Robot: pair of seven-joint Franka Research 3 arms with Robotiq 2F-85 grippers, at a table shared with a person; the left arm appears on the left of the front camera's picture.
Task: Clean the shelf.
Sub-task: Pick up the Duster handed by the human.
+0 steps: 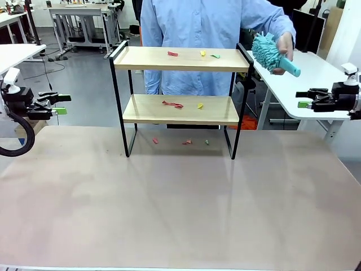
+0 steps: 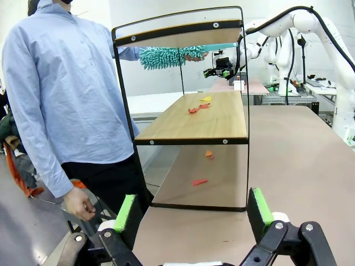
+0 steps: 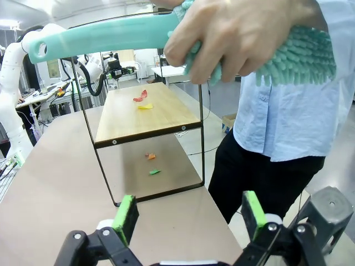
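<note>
The shelf [image 1: 146, 59] stands mid-table, two light boards in a black frame. Small paper scraps [image 1: 172, 53] in red, yellow and green lie on its top board. More scraps [image 1: 172, 104] rest on the lower board [image 2: 216, 124], and others [image 1: 187, 141] lie on the table beneath. Behind it, a person's hand [image 3: 238, 33] holds a teal fluffy duster [image 1: 269, 52] at the shelf's right end, close in front of my right gripper [image 3: 188, 216]. My left gripper [image 1: 61, 104] hangs open off the table's left side. The right gripper [image 1: 302, 98] is open at the far right. Both are empty.
A person in a light blue shirt [image 1: 197, 25] stands behind the shelf [image 3: 127, 124]. A white side table [image 1: 316, 73] lies at the right and another [image 1: 17, 53] at the left. The beige tabletop [image 1: 180, 209] stretches bare in front of the shelf.
</note>
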